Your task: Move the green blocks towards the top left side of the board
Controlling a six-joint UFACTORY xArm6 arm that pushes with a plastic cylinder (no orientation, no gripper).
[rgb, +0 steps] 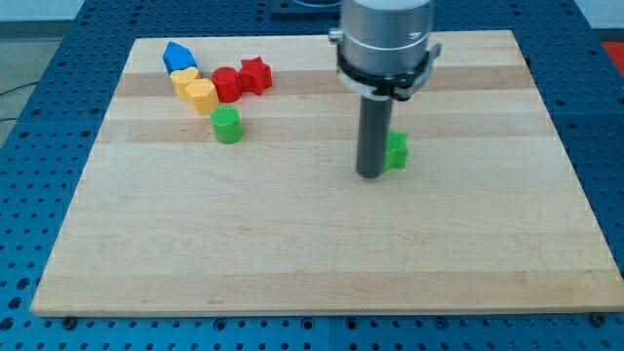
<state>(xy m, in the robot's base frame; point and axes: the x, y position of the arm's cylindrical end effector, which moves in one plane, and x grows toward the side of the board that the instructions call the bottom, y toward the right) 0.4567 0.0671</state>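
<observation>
Nearest the camera lies the bare front stretch of the wooden board [322,263], pale planks ending just short of the view's bottom edge, with a blue perforated table [29,244] showing around it.

Taking my tip [370,175] as the landmark: it stands on the board a little right of the board's middle, the lower end of a straight dark rod [371,136] that hangs from a broad grey cylinder [384,44] at the view's top. The arm carries no claw, so nothing here stands apart, together or clamped; the rod simply ends in the tip.

Just to the right of my tip, touching the rod or very nearly so, sits a green block [396,151]. Part of it is hidden behind the rod, so I cannot tell its shape for certain.

Well to the left of my tip and slightly higher in the view stands the second green block, a green cylinder [226,125], apart from the tip and upright.

Further to the upper left of my tip is a tight cluster. A yellow block [202,96] lies just above and left of the green cylinder, with a second yellow block [183,79] touching it. A red cylinder [227,84] sits beside them, and a red star [254,74] touches it on the side toward my tip. A blue block [178,57] lies farthest from my tip, at the cluster's upper left end.
</observation>
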